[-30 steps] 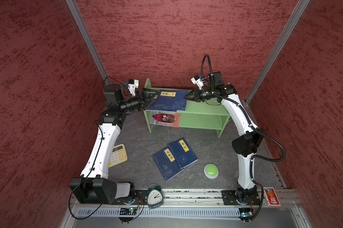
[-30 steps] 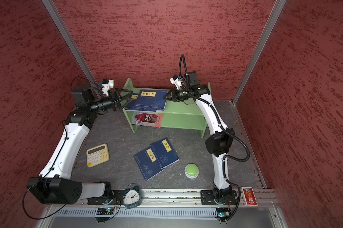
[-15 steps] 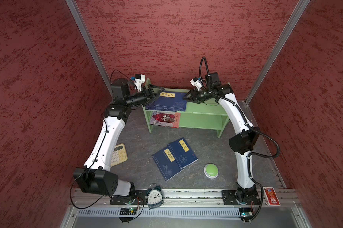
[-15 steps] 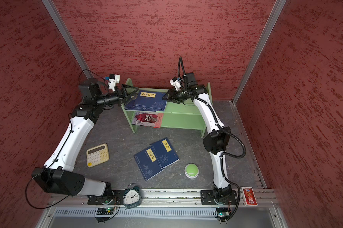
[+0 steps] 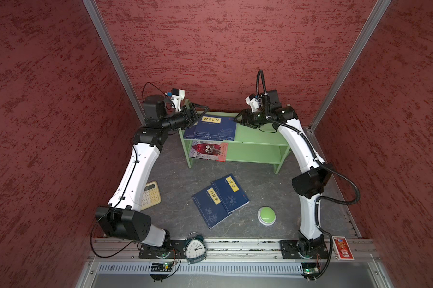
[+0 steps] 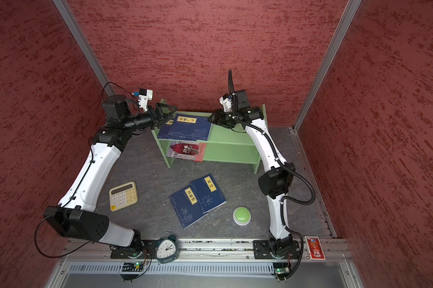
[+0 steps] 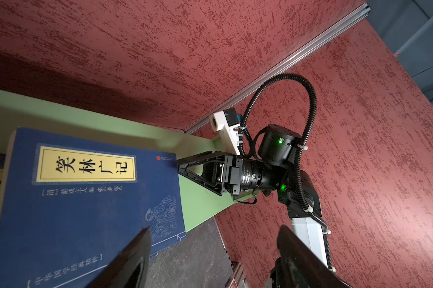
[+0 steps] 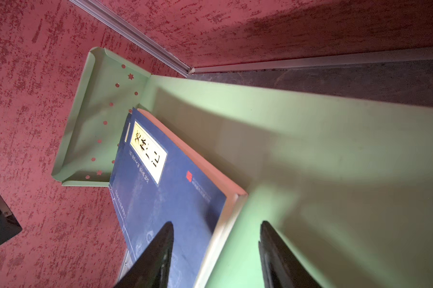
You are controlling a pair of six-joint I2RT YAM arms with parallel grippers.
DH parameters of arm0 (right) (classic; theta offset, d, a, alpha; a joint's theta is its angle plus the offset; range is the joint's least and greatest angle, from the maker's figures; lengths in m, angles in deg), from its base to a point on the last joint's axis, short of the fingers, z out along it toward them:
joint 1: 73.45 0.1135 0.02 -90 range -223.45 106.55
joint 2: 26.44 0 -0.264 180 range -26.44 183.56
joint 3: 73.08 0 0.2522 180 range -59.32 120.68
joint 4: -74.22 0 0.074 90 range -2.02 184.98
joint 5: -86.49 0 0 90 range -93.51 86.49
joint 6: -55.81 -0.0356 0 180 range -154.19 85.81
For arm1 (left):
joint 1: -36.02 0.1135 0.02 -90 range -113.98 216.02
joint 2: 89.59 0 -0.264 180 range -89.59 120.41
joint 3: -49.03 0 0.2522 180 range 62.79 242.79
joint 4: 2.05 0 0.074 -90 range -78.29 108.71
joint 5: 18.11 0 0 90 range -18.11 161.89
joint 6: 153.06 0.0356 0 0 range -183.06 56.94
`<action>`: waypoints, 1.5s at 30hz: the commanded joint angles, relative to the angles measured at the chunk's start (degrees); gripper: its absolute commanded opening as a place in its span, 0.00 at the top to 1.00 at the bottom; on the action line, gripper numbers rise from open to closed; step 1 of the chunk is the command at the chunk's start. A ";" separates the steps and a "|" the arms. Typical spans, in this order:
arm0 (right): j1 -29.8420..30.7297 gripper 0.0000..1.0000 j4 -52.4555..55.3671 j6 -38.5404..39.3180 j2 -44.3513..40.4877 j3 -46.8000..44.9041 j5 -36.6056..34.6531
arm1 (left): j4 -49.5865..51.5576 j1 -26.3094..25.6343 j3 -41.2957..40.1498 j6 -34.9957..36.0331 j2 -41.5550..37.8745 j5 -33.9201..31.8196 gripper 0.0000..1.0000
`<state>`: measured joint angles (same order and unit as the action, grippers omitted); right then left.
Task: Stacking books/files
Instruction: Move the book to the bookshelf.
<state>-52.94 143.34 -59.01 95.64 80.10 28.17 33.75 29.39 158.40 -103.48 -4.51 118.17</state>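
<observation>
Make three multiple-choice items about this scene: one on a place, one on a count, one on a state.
1. Where does the red-and-white book lie?
A) on the table
B) on the lower board of the green shelf
C) on top of the shelf

2. How many navy books lie on the table?
A) one
B) two
C) four

3. How does the left gripper stand?
A) open and empty
B) shut on a book
C) shut and empty

Answers:
1 B: it shows under the top board in both top views.
2 B: two lie there, overlapping, in front of the shelf.
3 A: its fingers are apart with nothing between them.
</observation>
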 commanded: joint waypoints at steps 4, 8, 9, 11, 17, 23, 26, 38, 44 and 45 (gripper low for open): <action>1.81 0.47 -1.77 -1.70 -1.03 0.36 -1.87 | -1.48 0.97 0.32 -0.57 -0.37 2.31 0.20; 2.23 0.51 -1.53 -1.99 -0.27 0.94 -2.58 | -2.56 2.19 -0.17 -3.51 -0.40 3.98 0.20; 2.32 0.51 -1.64 -2.03 -0.27 0.88 -2.68 | -2.78 2.49 -0.25 -3.81 -0.48 4.24 0.20; 2.51 0.52 -1.90 -2.07 -0.05 1.03 -2.61 | -3.08 2.74 -0.47 -3.70 -0.64 4.37 0.20; 3.12 0.54 -1.87 -2.12 1.44 2.46 -2.08 | -3.68 3.33 -0.95 -3.61 -0.69 4.57 0.20; 3.85 0.54 -2.54 -2.86 2.36 3.54 -1.89 | -4.02 3.61 -1.56 -3.68 -0.83 4.74 0.20; 4.16 0.53 -2.32 -3.13 2.14 3.66 -2.93 | -4.33 3.73 -1.96 -3.52 -1.06 4.88 0.20; 5.67 0.54 -4.23 -4.34 -7.80 -6.59 -10.24 | -5.03 4.83 -3.22 -3.93 -2.50 6.37 0.20; 6.97 0.56 -4.82 -4.36 -9.06 -10.53 -9.81 | -6.28 5.21 -3.86 -5.40 -2.70 7.07 0.20; 7.04 0.56 -4.73 -4.30 -9.00 -10.72 -9.99 | -6.31 5.23 -3.86 -5.56 -2.71 7.07 0.20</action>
<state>-46.56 140.21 -63.20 87.56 70.46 19.23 29.45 34.19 155.13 -108.38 -6.02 124.36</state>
